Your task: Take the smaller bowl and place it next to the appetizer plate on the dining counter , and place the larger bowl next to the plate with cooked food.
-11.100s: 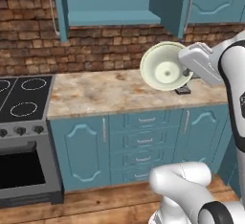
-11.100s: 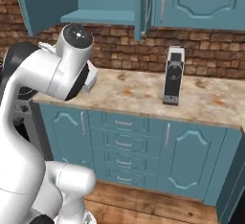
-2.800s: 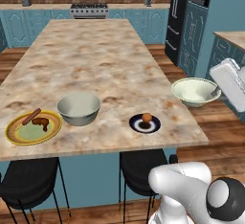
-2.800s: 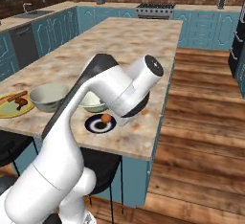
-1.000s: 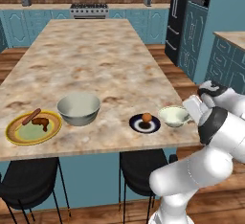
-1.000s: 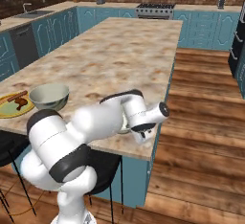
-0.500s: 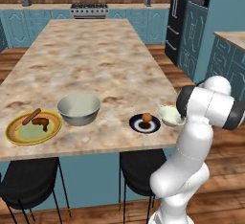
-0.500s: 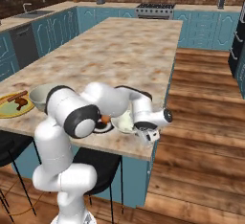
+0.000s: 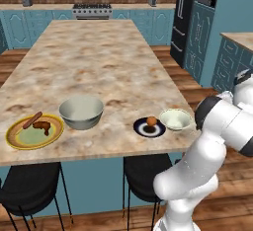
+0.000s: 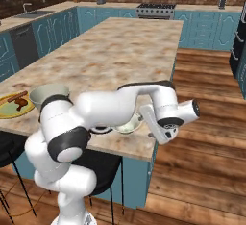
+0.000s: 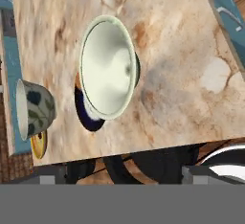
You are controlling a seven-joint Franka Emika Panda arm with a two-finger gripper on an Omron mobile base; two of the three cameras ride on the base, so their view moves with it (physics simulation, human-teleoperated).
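Note:
The smaller bowl (image 9: 175, 120) stands upright on the dining counter (image 9: 99, 62), just right of the small dark appetizer plate (image 9: 149, 127) and near the counter's corner. In the hand view the pale smaller bowl (image 11: 107, 67) sits partly in front of the appetizer plate (image 11: 88, 115), free of the fingers. My gripper (image 10: 154, 125) hovers beside the smaller bowl (image 10: 127, 124), open, its fingertips (image 11: 52, 177) wide apart and holding nothing. The larger bowl (image 9: 81, 111) rests next to the plate with cooked food (image 9: 34, 131) at the left end.
Black stools (image 9: 29, 188) stand under the counter's near edge. Wooden floor (image 10: 206, 123) lies to the right of the counter. A stove (image 9: 91, 10) and teal cabinets line the back wall, with a dark fridge (image 9: 185, 13) at the right.
The gripper has opened and let go of the smaller bowl, which now stands by itself beside the appetizer plate. The hand has drawn back a little from it.

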